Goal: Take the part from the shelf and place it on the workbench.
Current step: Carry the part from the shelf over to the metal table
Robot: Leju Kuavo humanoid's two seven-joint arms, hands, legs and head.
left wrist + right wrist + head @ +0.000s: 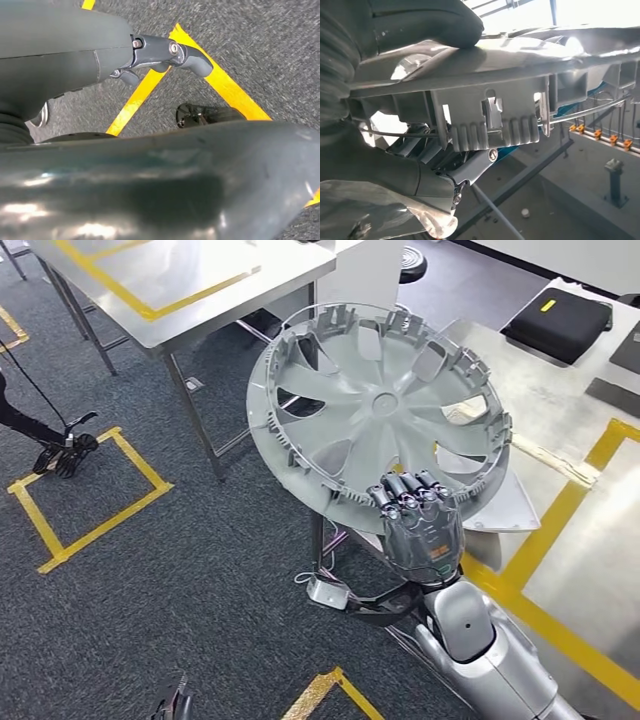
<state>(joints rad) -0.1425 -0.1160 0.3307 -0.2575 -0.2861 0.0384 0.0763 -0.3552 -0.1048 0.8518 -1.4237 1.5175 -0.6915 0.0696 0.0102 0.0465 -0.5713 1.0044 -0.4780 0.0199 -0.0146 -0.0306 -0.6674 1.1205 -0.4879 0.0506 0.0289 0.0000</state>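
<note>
A large grey plastic wheel cover (377, 405) with curved spokes and clips round its rim hangs in the air, inner side up, over the near-left corner of the metal workbench (573, 540). My right hand (420, 525) grips its near rim from the edge. In the right wrist view the thumb (429, 22) presses one face of the wheel cover (501, 60) and the fingers (471, 172) curl under the clips. My left hand (166, 52) hangs by my side above the carpet, fingers loosely apart with nothing in them.
The workbench carries yellow tape lines (558, 510), a black case (557, 322) and a dark mat (615, 395) at its far side. A second metal table (173, 290) stands at the back left. Yellow floor squares (90, 490) mark the grey carpet; black cables (30, 425) lie at left.
</note>
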